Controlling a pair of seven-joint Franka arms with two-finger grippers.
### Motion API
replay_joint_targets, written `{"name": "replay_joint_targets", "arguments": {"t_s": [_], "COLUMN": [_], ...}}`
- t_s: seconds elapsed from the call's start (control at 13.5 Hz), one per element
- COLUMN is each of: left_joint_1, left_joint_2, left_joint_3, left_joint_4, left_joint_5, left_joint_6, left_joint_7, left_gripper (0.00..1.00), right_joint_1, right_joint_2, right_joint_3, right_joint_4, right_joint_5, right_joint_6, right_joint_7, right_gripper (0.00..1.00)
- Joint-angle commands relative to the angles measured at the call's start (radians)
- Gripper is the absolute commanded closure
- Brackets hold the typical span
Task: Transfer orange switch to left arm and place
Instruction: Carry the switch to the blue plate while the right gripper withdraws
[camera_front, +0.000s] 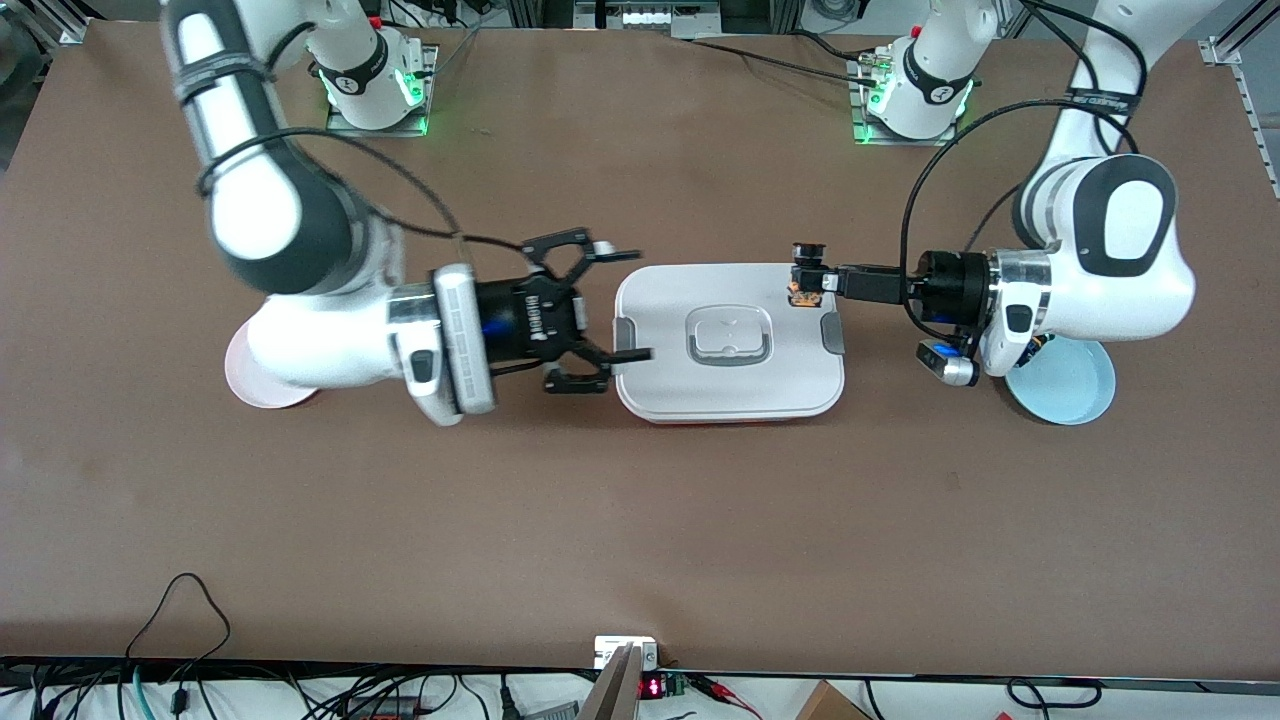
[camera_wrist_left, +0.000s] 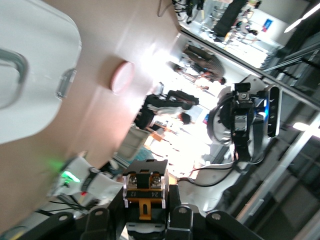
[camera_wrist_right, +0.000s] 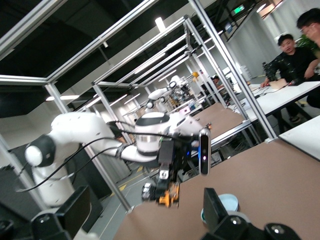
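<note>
The orange switch (camera_front: 803, 281), black with an amber base, is clamped in my left gripper (camera_front: 808, 283), which hangs over the edge of the white box (camera_front: 700, 390) toward the left arm's end. The left wrist view shows the switch (camera_wrist_left: 144, 195) between the fingers (camera_wrist_left: 178, 220), and the box (camera_wrist_left: 35, 65) below. My right gripper (camera_front: 638, 305) is open and empty, level, over the box's other edge, and points at the left gripper. In the right wrist view its spread fingers (camera_wrist_right: 215, 206) frame the switch (camera_wrist_right: 169, 194), which is still apart from them.
A pink plate (camera_front: 250, 385) lies under the right arm's wrist. A light blue plate (camera_front: 1075, 385) lies under the left arm's wrist. The box stands mid-table between both grippers. Cables and a small device (camera_front: 625, 652) line the table's near edge.
</note>
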Motion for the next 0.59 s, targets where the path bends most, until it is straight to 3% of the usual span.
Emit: {"name": "replay_joint_targets", "arguments": {"t_s": [0.0,0.22,0.52], "left_joint_1": [0.013,0.007,0.004], "left_joint_2": [0.054,0.092,0.097], "left_joint_3": [0.0,-0.003,-0.009], "left_joint_4": [0.139,0.28,0.32], "left_joint_5": [0.176,0.518,0.81], "left_joint_6": [-0.006,-0.013,-0.016], "left_joint_7": [0.004,0.005,0.204], "left_gripper": [0.85,0.85,0.85], "right_joint_1": [-0.072,-0.199,-0.204], "right_joint_2": [-0.063,-0.217,-0.381], "right_joint_3": [0.005,0.0,-0.178], "right_joint_4": [-0.078,-0.25,-0.379], "right_joint_5": [-0.109,-0.36,-0.592], "right_joint_6": [-0.064,-0.064,-0.052], "right_joint_7": [0.007,-0.003,0.01], "right_gripper": [0.0,0.0,0.0]}}
